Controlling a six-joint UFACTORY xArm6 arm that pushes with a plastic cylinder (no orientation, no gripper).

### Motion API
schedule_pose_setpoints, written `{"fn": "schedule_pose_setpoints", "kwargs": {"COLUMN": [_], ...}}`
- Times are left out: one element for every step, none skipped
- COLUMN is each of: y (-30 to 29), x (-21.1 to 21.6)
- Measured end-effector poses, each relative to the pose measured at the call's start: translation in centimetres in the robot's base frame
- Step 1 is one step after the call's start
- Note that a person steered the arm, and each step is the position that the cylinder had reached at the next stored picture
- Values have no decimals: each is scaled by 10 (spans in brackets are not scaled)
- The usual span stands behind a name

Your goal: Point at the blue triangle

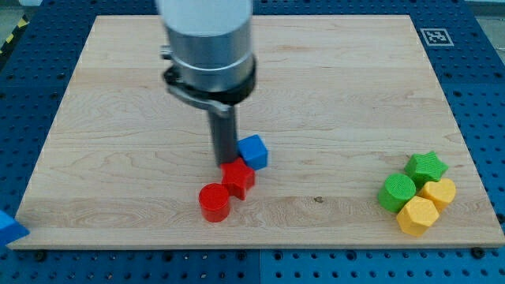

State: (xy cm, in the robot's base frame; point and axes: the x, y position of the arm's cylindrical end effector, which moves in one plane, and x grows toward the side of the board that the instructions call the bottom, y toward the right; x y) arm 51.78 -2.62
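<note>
The blue triangle (9, 227) lies at the view's far left bottom, off the wooden board's edge and partly cut off by the frame. My tip (226, 163) is near the board's middle, far to the right of the triangle. It touches or nearly touches a red block (239, 178) just below it and stands just left of a blue cube (254, 151).
A red cylinder (214, 202) sits below left of the red block. At the view's right bottom stand a green star (426, 166), a green cylinder (396, 192) and two yellow blocks (439, 192) (417, 215). The wooden board (331, 102) lies on a blue perforated table.
</note>
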Motion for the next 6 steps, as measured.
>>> {"fn": "schedule_pose_setpoints", "kwargs": {"y": [19,19,19,-28,-104,-168], "x": [0,0,0,0,-4,14]}}
